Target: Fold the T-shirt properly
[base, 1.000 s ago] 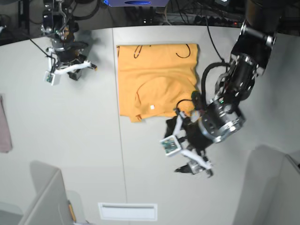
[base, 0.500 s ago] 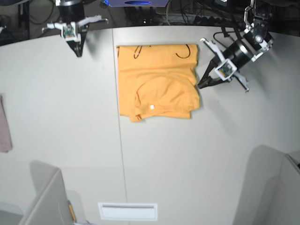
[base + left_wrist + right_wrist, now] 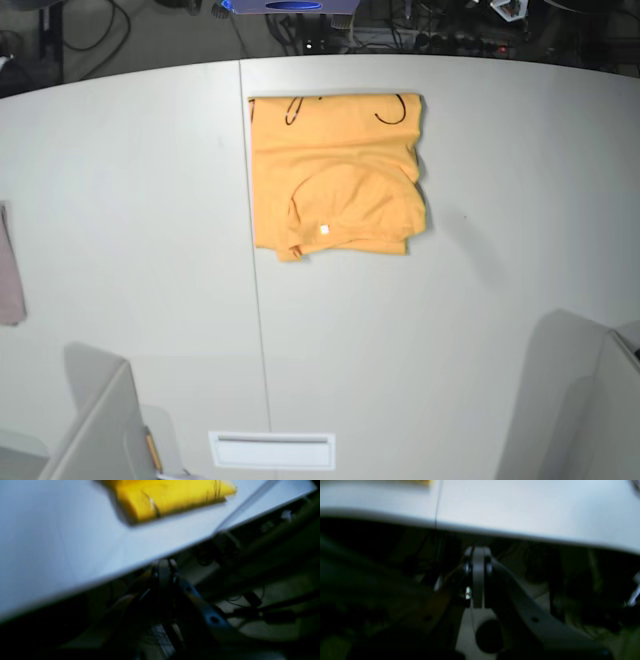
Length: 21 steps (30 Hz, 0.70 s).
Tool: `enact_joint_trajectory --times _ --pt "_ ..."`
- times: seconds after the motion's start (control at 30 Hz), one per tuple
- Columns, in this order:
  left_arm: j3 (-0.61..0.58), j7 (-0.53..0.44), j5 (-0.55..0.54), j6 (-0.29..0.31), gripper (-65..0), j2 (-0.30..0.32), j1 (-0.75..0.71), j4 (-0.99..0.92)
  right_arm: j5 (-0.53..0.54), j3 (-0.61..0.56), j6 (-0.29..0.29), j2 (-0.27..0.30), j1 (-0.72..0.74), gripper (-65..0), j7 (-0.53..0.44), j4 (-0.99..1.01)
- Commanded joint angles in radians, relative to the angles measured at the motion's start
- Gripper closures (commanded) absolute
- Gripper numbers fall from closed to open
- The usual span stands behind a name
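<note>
Overhead, the base view is showing a pale grey worktop (image 3: 450,330) with a thin seam running down it. The T-shirt (image 3: 335,175), orange-yellow, is lying folded into a rough rectangle near the far edge, just to the right of that seam. Thin black line print is showing along its far edge, and a small white tag (image 3: 323,230) is sitting near its near edge. A pinkish-mauve cloth (image 3: 9,265) is lying at the left border of the view, well apart from the shirt. Neither arm is reaching over the worktop in this view.

Next, the left wrist view, which is blurred, is looking past the left end effector (image 3: 163,566), whose fingers are pressing together with nothing between them. It is hanging beyond the worktop's edge, over a dark area of cables. The T-shirt (image 3: 170,495) is appearing as a yellow folded block at the top of the view, resting on the worktop, well apart from the end effector.

Finally, the right wrist view, also blurred, is showing the right end effector (image 3: 478,555) clenched on nothing, its fingers meeting in a narrow upright line. It is sitting off the worktop's edge over dark clutter. A sliver of the T-shirt (image 3: 420,482) is showing at the top border.
</note>
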State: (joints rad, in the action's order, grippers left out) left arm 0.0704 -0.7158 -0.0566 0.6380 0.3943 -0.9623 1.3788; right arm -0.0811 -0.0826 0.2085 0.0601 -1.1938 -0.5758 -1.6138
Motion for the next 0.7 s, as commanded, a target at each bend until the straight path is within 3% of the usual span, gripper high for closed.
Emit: enact_joint_trajectory --times 0.0,0.17,0.3,0.53,0.67 --pt "-0.022 -0.054 -0.005 0.004 0.0 0.002 -0.011 -0.045 0.001 -0.003 0.009 0.002 -0.013 0.0 -0.020 0.037" --pt "-0.159 -0.133 -0.002 -0.140 0.0 -0.021 0.067 -0.361 0.001 -0.067 0.009 0.008 0.116 0.0 -0.019 0.349" --pt "-0.254 -0.123 -0.007 -0.235 0.0 -0.065 0.164 -0.586 0.001 -0.105 0.009 0.008 0.240 0.0 -0.016 0.610" --pt "-0.283 0.018 -0.004 -0.338 0.0 -0.192 0.342 -0.961 0.002 -0.216 0.007 0.004 0.529 0.0 -0.016 1.173" --pt "-0.283 0.029 -0.004 -0.358 0.0 -0.249 0.489 -1.195 0.002 -0.279 0.004 0.008 0.701 0.0 -0.016 1.463"
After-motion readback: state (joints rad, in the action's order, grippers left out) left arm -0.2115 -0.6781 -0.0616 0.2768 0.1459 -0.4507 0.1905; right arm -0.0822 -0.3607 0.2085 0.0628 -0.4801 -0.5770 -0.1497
